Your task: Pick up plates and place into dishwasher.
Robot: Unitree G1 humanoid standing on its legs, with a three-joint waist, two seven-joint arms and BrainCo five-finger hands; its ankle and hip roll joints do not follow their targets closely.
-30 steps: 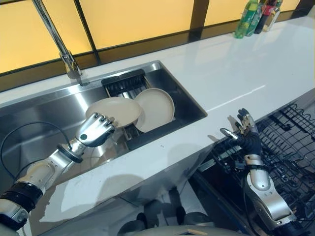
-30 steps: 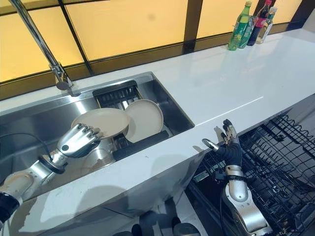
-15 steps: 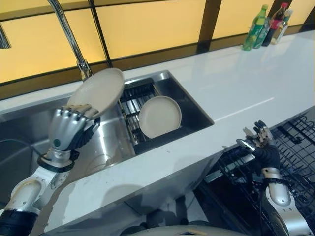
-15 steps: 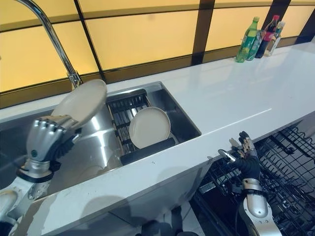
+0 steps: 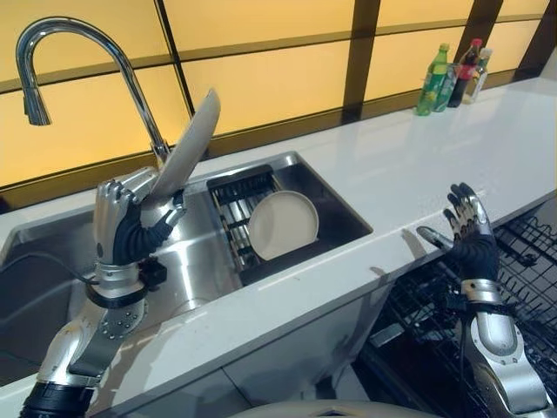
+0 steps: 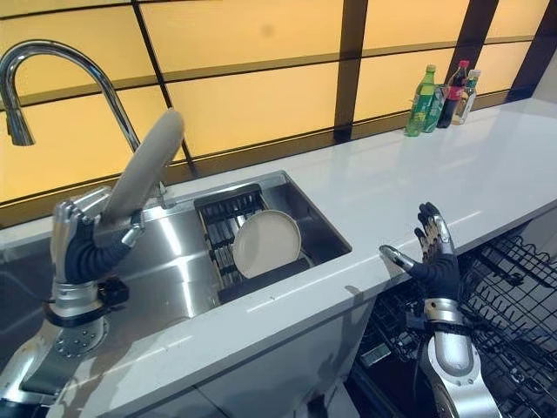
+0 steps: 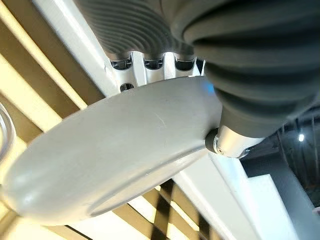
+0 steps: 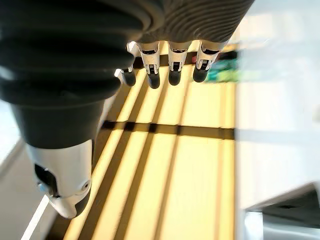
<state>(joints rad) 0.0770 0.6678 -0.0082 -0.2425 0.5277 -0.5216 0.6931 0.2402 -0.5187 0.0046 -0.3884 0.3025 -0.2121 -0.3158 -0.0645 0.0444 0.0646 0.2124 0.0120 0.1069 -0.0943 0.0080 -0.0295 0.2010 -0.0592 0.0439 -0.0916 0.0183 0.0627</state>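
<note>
Cream plate (image 5: 190, 144) pinched upright in the left hand (image 5: 129, 225) above the sink (image 5: 52, 261); right hand (image 5: 468, 235) splayed, empty.

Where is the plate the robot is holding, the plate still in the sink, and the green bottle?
held plate (image 5: 193, 144), left eye view, on its tilted underside.
sink plate (image 5: 284, 224), left eye view, on its face.
green bottle (image 6: 421, 99), right eye view, on its body.
</note>
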